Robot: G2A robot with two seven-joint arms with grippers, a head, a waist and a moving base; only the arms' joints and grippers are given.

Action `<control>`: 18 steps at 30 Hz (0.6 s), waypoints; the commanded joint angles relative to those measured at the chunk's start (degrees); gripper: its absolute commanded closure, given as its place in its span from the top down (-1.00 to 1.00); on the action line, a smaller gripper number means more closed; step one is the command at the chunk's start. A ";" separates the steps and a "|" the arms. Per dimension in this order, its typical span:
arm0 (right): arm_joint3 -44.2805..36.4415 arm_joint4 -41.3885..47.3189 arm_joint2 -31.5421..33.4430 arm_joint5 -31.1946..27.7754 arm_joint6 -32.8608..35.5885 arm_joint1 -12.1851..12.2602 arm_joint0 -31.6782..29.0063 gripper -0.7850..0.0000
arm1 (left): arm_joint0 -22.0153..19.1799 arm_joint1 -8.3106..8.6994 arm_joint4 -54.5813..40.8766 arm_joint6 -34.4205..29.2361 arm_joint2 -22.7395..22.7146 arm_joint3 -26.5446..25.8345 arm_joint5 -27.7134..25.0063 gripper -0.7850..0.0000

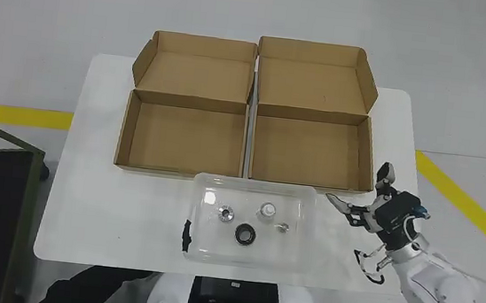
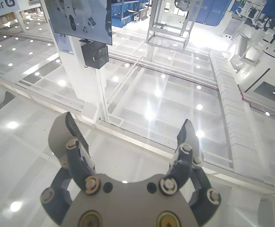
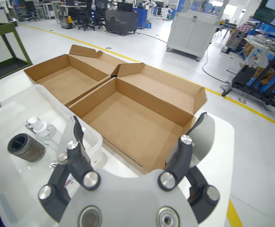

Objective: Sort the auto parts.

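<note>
**Right gripper (image 3: 139, 120) open, nothing picked**

Right gripper hung spread and empty just beside the clear tray (image 1: 253, 182), where all four parts (image 1: 227, 211) lay. Left gripper (image 2: 127, 120), also spread, faced the ceiling (image 2: 161, 86). Likely best: drop squarely over the bearing sleeve (image 3: 25, 148), close across its sides. Top view gave the count; right wrist view gave the sleeve's bore and the bottle (image 3: 44, 132).

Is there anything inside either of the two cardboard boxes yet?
No, one cardboard box and its neighbour box both show bare floors, and the dark ring lies in the clear tray.
</note>
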 commanded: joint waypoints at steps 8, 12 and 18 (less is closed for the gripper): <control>-2.83 0.99 -5.96 -9.89 3.75 0.80 1.30 1.00 | 0.00 0.00 0.00 0.00 0.00 0.00 0.00 1.00; -4.25 -0.97 -9.84 -12.43 6.87 1.10 2.66 1.00 | 0.00 0.00 0.00 0.00 0.00 0.00 0.00 1.00; -5.85 -6.76 -14.94 -14.86 11.06 1.59 4.39 1.00 | 0.00 0.00 0.00 0.00 0.00 0.00 0.00 1.00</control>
